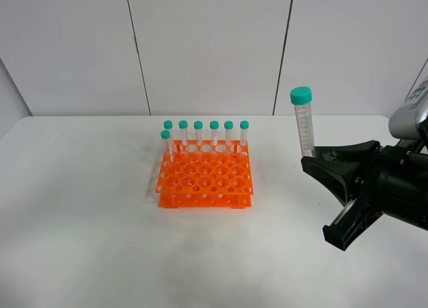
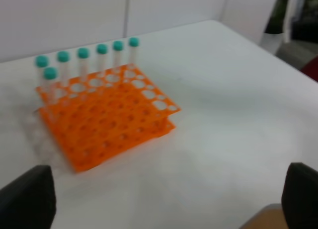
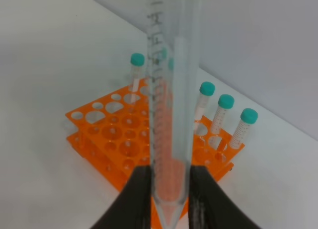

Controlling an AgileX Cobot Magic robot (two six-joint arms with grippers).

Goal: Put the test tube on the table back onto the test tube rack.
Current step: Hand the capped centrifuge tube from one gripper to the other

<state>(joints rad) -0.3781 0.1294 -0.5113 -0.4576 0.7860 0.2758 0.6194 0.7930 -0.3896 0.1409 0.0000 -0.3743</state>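
test tube (image 1: 305, 129): clear, graduated, teal-capped, upright; right end effector (image 1: 309, 160): clamped on it

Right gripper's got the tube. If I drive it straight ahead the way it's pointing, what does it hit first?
Most likely the test tube rack, which sits straight ahead of the right gripper and its held test tube in the wrist view. Only table lies between; clearance over it is unclear.

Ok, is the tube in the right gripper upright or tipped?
Upright: the tube stands vertical, cap on top, conical tip pinched in the shut right gripper.
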